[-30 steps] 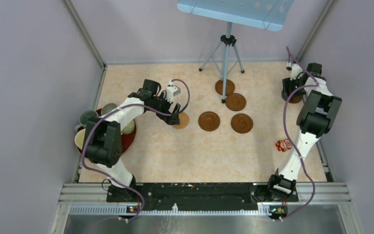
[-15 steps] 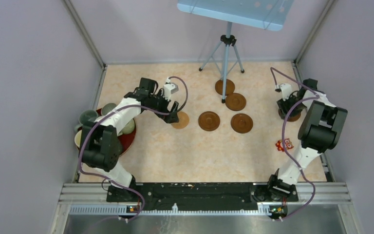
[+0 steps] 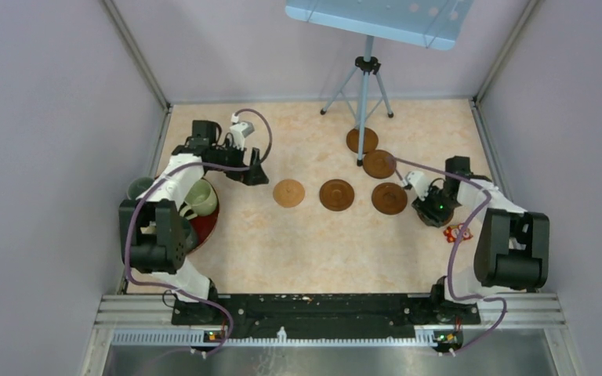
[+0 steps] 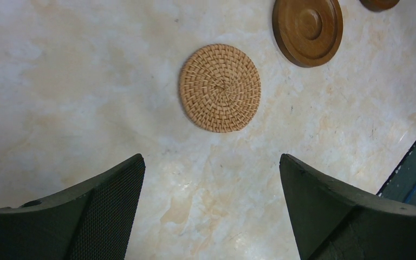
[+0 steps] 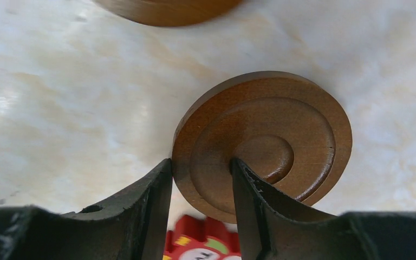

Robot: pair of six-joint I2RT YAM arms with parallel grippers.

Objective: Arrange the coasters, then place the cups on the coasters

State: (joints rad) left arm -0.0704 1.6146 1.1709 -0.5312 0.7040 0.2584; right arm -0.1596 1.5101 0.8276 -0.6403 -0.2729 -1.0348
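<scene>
Coasters [image 3: 336, 194] number six: five ringed brown wooden discs, one tan woven one [image 3: 288, 193], mid-table. Right gripper [image 5: 200, 165] pinches one wooden coaster [image 5: 262, 146] by its rim; left gripper [image 4: 211, 158] gapes empty. Several cups [image 3: 200, 197] show on the tray [image 3: 208, 225].

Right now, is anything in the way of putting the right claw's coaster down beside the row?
Nothing visible blocks it. The right gripper pinches the coaster with bare table around it. The row's last coaster lies apart to one side; only a small red toy sits close, on the near side.
</scene>
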